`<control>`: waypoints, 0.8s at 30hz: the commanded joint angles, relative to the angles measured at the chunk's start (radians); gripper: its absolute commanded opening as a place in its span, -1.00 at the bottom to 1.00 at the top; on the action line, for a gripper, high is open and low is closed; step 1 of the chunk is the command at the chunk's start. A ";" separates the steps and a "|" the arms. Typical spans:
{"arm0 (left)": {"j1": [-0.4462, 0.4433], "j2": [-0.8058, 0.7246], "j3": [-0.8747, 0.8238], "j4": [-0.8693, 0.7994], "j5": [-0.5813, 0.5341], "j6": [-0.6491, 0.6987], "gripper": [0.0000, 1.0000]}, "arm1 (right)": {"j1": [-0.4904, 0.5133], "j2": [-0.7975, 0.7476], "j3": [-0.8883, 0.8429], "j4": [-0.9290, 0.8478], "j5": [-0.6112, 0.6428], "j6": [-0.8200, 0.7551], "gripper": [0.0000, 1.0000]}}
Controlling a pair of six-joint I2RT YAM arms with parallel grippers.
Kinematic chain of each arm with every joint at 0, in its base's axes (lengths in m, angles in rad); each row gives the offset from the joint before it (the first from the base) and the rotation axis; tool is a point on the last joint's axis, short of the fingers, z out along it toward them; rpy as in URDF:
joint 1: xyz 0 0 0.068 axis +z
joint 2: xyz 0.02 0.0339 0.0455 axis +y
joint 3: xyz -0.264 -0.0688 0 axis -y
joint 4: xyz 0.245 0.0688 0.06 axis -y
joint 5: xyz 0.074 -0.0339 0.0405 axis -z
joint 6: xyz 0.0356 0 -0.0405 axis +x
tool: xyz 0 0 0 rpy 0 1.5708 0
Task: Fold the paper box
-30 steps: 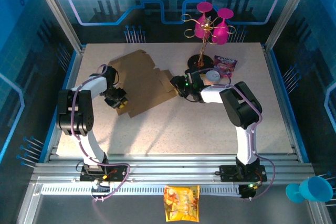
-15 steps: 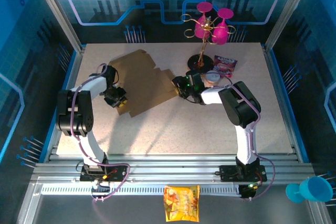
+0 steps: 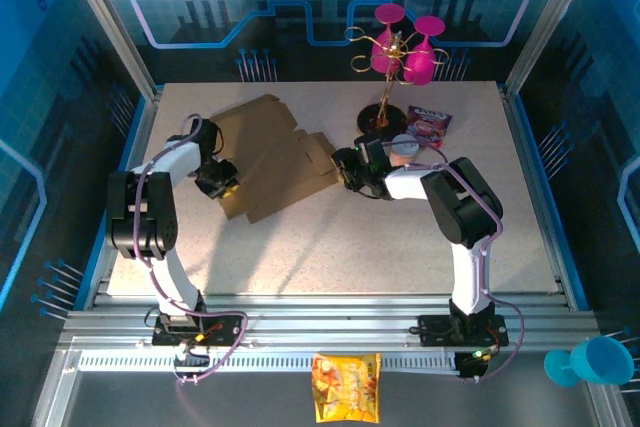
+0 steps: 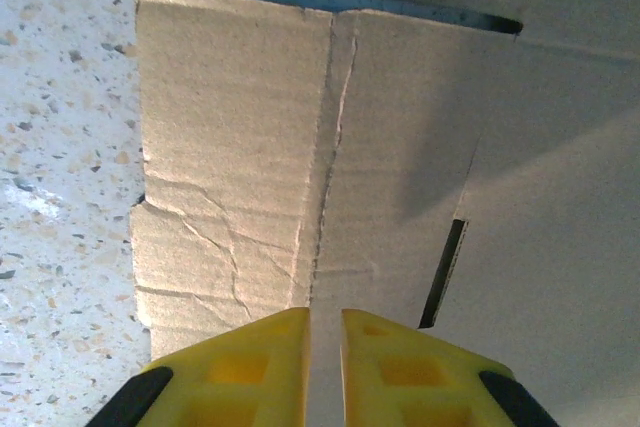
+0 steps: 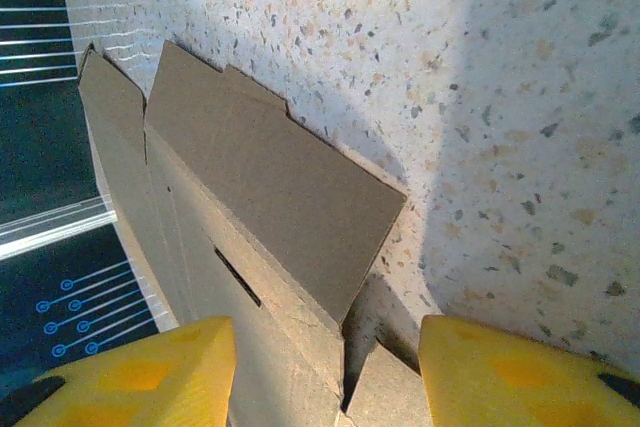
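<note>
Where it lies: the paper box point(image 3: 275, 157) sprawls flat and unfolded on the tabletop point(image 3: 350, 237).
Left tool point(image 4: 325, 332): pinched narrow, tips over the creased left flap.
Right tool point(image 5: 328, 352): wide, straddling the right flap, holding nothing.
Handling: probably light and stiff, bending along the scores; take flap edges.

Shifts the left end effector point(image 3: 217, 179) slightly away and leftward over the near-left flap of the paper box point(image 3: 270, 147); backs the right end effector point(image 3: 346, 164) a little rightward from the right flap.
</note>
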 commanded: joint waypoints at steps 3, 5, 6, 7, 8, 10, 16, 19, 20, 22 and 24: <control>0.011 0.040 0.005 -0.026 -0.022 0.043 -0.68 | 0.007 0.055 0.071 -0.031 0.004 0.035 0.03; 0.011 0.042 -0.003 -0.021 -0.026 0.051 -0.68 | 0.007 0.082 0.097 -0.012 0.001 0.046 0.00; 0.011 0.042 -0.007 -0.019 -0.027 0.055 -0.68 | 0.007 0.091 0.107 -0.001 0.001 0.050 -0.01; 0.011 0.042 -0.010 -0.016 -0.027 0.059 -0.68 | 0.007 0.104 0.120 0.004 -0.001 0.058 -0.03; 0.011 0.043 -0.014 -0.013 -0.027 0.061 -0.68 | 0.007 0.112 0.129 0.014 -0.002 0.063 -0.07; 0.011 0.044 -0.020 -0.008 -0.027 0.067 -0.68 | 0.008 0.122 0.141 0.022 0.001 0.072 -0.19; 0.011 -0.012 -0.027 0.009 -0.010 0.059 -0.63 | 0.012 0.103 0.110 0.080 0.057 0.087 -0.99; 0.011 -0.077 -0.015 -0.006 -0.001 0.039 -0.50 | 0.011 0.075 0.094 0.093 0.078 0.093 -1.00; 0.011 -0.100 -0.011 -0.011 0.005 0.025 -0.45 | 0.012 0.067 0.089 0.100 0.081 0.101 -1.00; 0.010 -0.148 -0.008 -0.022 0.024 -0.017 -0.34 | 0.013 0.047 0.084 0.102 0.088 0.120 -1.00; 0.009 -0.204 -0.025 -0.023 0.067 -0.103 -0.24 | 0.018 0.012 0.077 0.091 0.098 0.154 -1.00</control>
